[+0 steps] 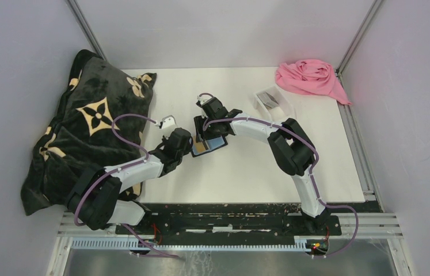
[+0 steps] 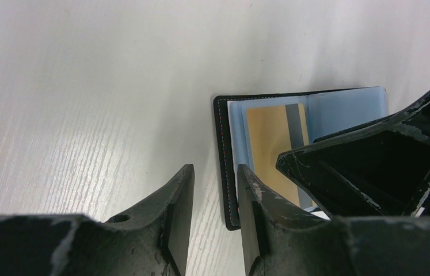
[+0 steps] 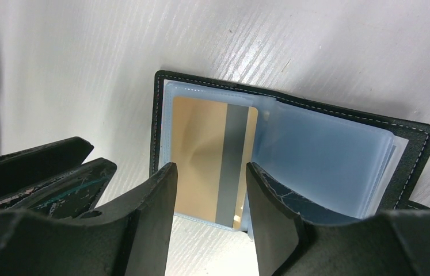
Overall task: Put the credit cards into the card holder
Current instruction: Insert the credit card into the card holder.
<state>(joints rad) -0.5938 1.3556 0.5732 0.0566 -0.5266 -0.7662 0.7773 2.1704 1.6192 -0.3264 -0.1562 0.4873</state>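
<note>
- The card holder [image 1: 209, 145] lies open on the white table [image 1: 258, 172], approx. in the middle, btw. the two arms.
- Inside it, on its left half in the right wrist view, a tan card [image 3: 201, 155] w/ a grey stripe sits under a clear blue-ish sleeve. More empty sleeves lie on the other half.
- Left gripper [image 2: 215, 172]: fingers have only a narrow gap and hold nothing. It is low over the table, at the black edge of the card holder [image 2: 224, 161].
- Right gripper [image 3: 209, 169]: fingers are moderately apart, directly above the tan card. I cannot tell if they touch the sleeve.
- The two grippers are very near each other, one on each side of the holder.
- A clear tray [image 1: 273, 99] w/ something greyish inside stands further back on the right, well apart from the holder.
- Pink cloth [image 1: 310, 77] at the far right corner, black blanket [image 1: 86, 126] w/ tan flowers on the left.
</note>
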